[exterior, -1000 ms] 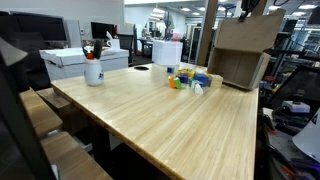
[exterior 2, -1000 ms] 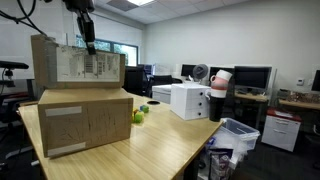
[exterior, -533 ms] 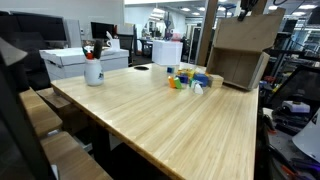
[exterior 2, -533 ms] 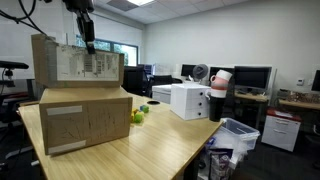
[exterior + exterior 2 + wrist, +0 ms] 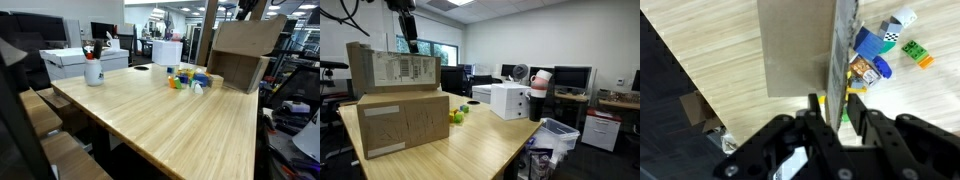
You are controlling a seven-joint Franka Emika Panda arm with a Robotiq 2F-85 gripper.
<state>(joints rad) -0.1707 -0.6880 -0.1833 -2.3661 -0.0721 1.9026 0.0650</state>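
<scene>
A large cardboard box stands on the wooden table in both exterior views [image 5: 238,70] [image 5: 405,122]. Its upper flap [image 5: 248,38] [image 5: 393,67] stands raised and tilted. My gripper [image 5: 410,45] [image 5: 245,12] comes down from above onto the flap's top edge. In the wrist view the two fingers [image 5: 832,100] straddle the thin edge of the flap [image 5: 800,45], opening around it. Several small colourful toy blocks [image 5: 878,55] lie on the table beside the box; they also show in both exterior views [image 5: 188,78] [image 5: 458,115].
A white mug with pens [image 5: 93,70] and a white case [image 5: 75,60] stand at the table's far end. A white box [image 5: 508,100] sits on the table past the carton. A bin [image 5: 558,135] stands on the floor by the table edge. Desks and monitors lie behind.
The flap has tipped and dropped a little with my gripper on it. The box has also shifted a little. Everything else on the table has stayed still.
</scene>
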